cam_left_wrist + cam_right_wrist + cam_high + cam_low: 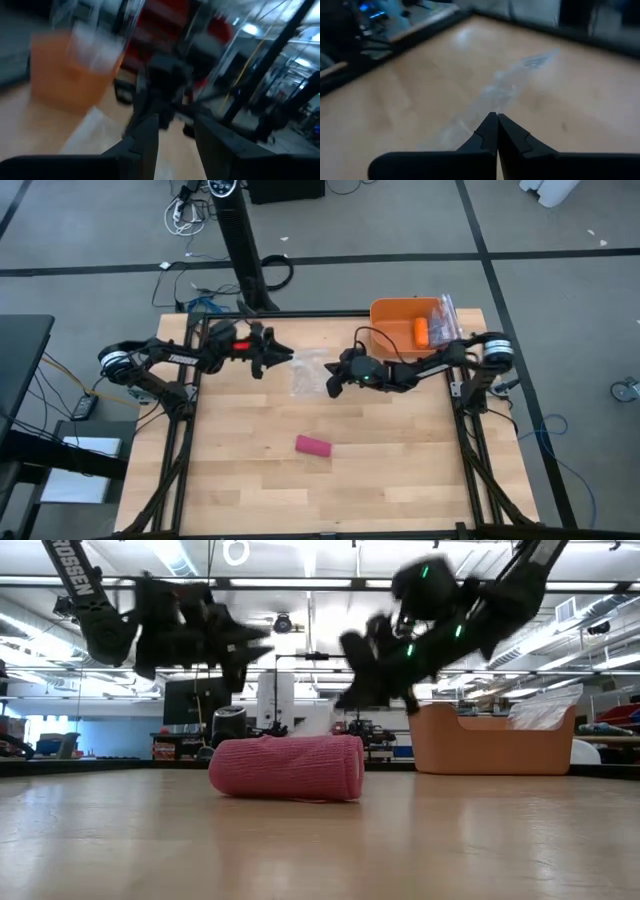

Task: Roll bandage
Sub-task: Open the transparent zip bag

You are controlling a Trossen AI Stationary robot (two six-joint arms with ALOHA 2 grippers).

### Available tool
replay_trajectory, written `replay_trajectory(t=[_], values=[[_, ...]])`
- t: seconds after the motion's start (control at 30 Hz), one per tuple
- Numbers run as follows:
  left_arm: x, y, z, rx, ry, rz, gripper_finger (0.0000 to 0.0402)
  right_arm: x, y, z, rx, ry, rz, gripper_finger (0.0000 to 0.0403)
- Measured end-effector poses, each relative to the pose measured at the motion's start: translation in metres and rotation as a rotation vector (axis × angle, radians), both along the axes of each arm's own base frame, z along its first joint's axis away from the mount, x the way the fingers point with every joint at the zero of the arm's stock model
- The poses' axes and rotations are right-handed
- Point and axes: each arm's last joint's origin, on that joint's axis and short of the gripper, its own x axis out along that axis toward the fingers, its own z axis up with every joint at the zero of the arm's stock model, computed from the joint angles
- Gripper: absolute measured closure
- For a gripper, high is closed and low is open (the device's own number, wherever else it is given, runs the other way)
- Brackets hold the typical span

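Bandage (312,445), stubby pink roll, lies lower centre of high view on table (400,470), long axis roughly left-right; right gripper (333,383) nearer, fingers closed, holding the plastic bag's edge; left gripper (281,355) farther at upper left, fingers parted, empty; clear plastic bag (308,372) between them

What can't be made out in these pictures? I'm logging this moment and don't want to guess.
- Bandage: whether its loose end is tucked; too small in the high view, its far side hidden in the low view.
- Clear plastic bag: its contents; blurred in both wrist views.
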Motion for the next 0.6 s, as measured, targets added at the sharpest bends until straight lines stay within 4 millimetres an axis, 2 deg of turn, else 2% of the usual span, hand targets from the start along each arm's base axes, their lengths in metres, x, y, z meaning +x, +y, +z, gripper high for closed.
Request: replay_trajectory(t=[0.17,0.37,0.47,0.6], values=[[-0.009,-0.013,0.014,0.083,-0.221,0.041,0.0271,-0.021,0.025,0.055,-0.147,-0.020,0.076,0.0401],[-0.004,-0.016,0.011,0.043,-0.185,0.039,0.0271,-0.057,0.051,0.112,-0.273,-0.107,0.156,0.0401],[-0.002,-0.019,0.011,0.186,-0.199,0.056,0.0271,-0.072,0.062,0.132,-0.313,-0.174,0.193,0.0402],[0.001,-0.027,0.013,0.368,-0.242,0.060,0.0271,-0.090,0.071,0.150,-0.374,-0.215,0.158,0.0402]])
